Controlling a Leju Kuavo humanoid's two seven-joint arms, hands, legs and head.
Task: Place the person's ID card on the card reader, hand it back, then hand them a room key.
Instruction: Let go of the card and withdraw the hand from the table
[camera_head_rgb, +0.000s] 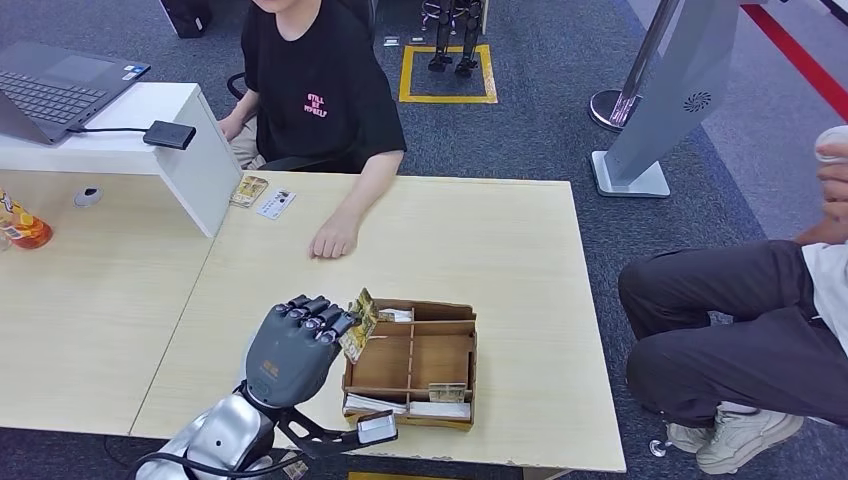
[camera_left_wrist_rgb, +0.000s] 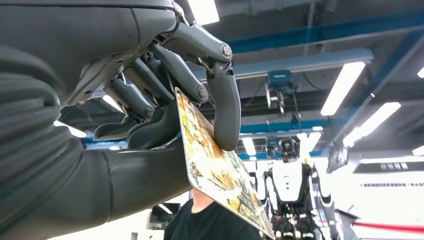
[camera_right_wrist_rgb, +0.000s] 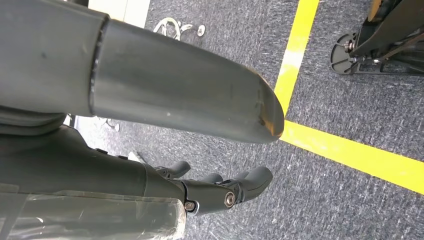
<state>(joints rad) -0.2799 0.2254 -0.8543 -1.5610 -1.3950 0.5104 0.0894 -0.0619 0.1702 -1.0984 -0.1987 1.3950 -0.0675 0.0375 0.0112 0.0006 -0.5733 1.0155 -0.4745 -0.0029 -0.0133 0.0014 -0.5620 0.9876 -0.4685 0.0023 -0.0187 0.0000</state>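
The left hand (camera_head_rgb: 293, 345) grips a patterned room key card (camera_head_rgb: 360, 324) between thumb and fingers, just at the far-left corner of the wooden card tray (camera_head_rgb: 458, 372) on the worktop (camera_head_rgb: 500, 240). In the left wrist view the card (camera_left_wrist_rgb: 215, 170) sits clamped under a dark finger (camera_left_wrist_rgb: 225, 115), its free end slanting away from the palm.

By my reading, this is the last step: the key is lifted from the tray and has yet to be handed over. The next move calls for carrying the card away from the tray toward the seated person's hand (camera_head_rgb: 335, 240), which rests on the worktop beyond the tray, and keeping the pinch firm until they take it.

The right hand (camera_right_wrist_rgb: 220, 192) hangs over the carpet, fingers loosely curled and holding nothing.

Farther from the tray, near the white divider (camera_head_rgb: 205, 170), lie a white ID card (camera_head_rgb: 276, 203) and another patterned card (camera_head_rgb: 248, 190). A card reader (camera_head_rgb: 169, 134) and laptop (camera_head_rgb: 55, 85) sit beyond the divider. A second person (camera_head_rgb: 740, 330) sits to the tray's right. Nothing seems to block the path to the waiting hand.
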